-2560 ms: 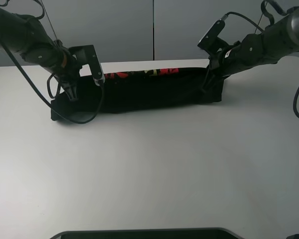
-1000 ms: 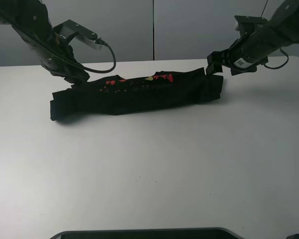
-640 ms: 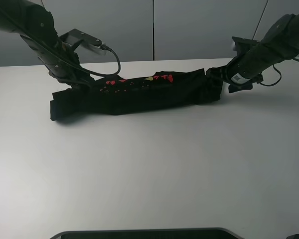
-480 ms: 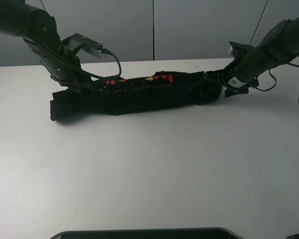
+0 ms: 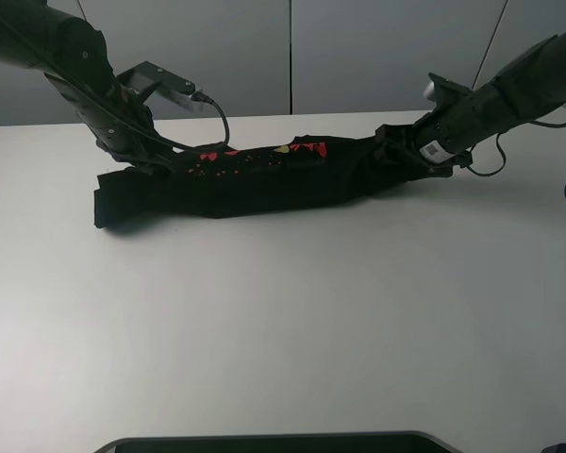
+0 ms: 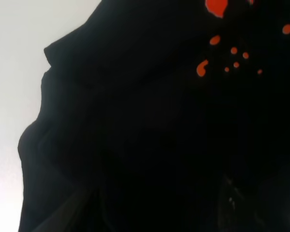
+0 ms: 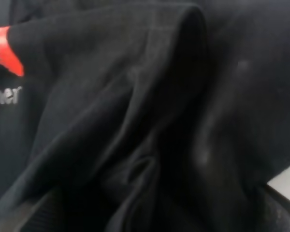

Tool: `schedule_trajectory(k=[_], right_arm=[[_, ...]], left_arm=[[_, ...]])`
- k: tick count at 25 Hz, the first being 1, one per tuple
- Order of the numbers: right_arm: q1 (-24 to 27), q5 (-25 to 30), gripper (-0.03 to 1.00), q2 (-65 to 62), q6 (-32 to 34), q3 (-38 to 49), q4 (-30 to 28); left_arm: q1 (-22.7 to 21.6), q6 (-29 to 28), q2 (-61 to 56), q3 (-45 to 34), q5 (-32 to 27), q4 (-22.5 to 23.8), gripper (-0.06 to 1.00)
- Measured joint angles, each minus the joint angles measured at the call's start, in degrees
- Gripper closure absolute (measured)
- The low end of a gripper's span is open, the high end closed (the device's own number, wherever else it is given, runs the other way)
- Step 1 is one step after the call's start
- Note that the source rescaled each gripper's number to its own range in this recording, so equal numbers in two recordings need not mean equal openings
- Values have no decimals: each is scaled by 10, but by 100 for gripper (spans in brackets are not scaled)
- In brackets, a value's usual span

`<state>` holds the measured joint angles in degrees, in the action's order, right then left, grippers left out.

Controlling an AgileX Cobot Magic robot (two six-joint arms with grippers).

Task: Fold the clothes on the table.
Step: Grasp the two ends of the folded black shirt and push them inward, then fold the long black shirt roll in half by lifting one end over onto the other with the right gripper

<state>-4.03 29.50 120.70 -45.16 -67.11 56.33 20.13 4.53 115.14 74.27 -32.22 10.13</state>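
Observation:
The black T-shirt (image 5: pixel 264 184) lies folded into a long band across the far half of the white table (image 5: pixel 283 321), with red and yellow characters (image 5: pixel 264 153) along its far edge. My left gripper (image 5: pixel 143 159) is down on the band's left end. In the left wrist view black cloth (image 6: pixel 150 111) fills the frame, and the fingers (image 6: pixel 70 210) show faintly apart around it. My right gripper (image 5: pixel 407 149) is on the right end. Its fingers (image 7: pixel 34 215) stand wide apart with bunched cloth (image 7: pixel 135 96) between them.
Grey wall panels (image 5: pixel 292 57) stand behind the table's far edge. A cable (image 5: pixel 208 109) loops from the left arm above the shirt. A dark object (image 5: pixel 274 442) lies along the front edge. White tabletop stretches in front of the shirt.
Both grippers have opened at the shirt's ends. The right gripper is on the right end, which is now bunched and slightly raised.

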Motion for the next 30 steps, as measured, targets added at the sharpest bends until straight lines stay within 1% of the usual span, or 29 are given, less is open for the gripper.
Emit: schedule_trajectory(k=[3, 5, 7, 8, 10, 11, 14, 15, 16, 21, 23, 25, 28, 30], right_arm=[[0, 24, 16, 7, -15, 0, 17], [-1, 37, 18, 18, -37, 0, 40], [-10, 45, 21, 25, -62, -1, 70], [-15, 45, 24, 29, -77, -1, 85], [-23, 46, 34, 33, -103, -1, 106], [-27, 47, 43, 34, -118, -1, 111], [-28, 47, 72, 36, -143, -1, 121], [-28, 47, 84, 36, -148, -1, 122], [-28, 47, 90, 37, -151, -1, 122], [-28, 45, 90, 39, -155, -1, 117], [-28, 34, 90, 31, -137, -1, 91], [-24, 15, 90, 15, -98, -1, 44], [-9, -9, 90, -20, -3, -1, -73], [9, -15, 90, -41, 60, -1, -143]], left_arm=[[0, 0, 0, 0, 2, 0, 26], [0, 1, 0, 0, 3, 0, 26], [0, 1, 0, 0, 3, 0, 26], [0, 1, 0, 0, 3, 0, 26], [0, 1, 0, 0, 3, 0, 26], [0, 1, 0, 0, 3, 0, 26], [0, 1, 0, 0, 3, 0, 26], [0, 1, 0, 0, 3, 0, 26], [0, 1, 0, 0, 3, 0, 26], [0, 9, 0, 0, 2, 0, 26], [0, 10, 0, 0, -3, 0, 26], [0, 10, 0, 0, -11, 4, 26], [0, 10, 0, 0, -20, 12, 26], [0, 12, 0, 0, -22, 14, 26]])
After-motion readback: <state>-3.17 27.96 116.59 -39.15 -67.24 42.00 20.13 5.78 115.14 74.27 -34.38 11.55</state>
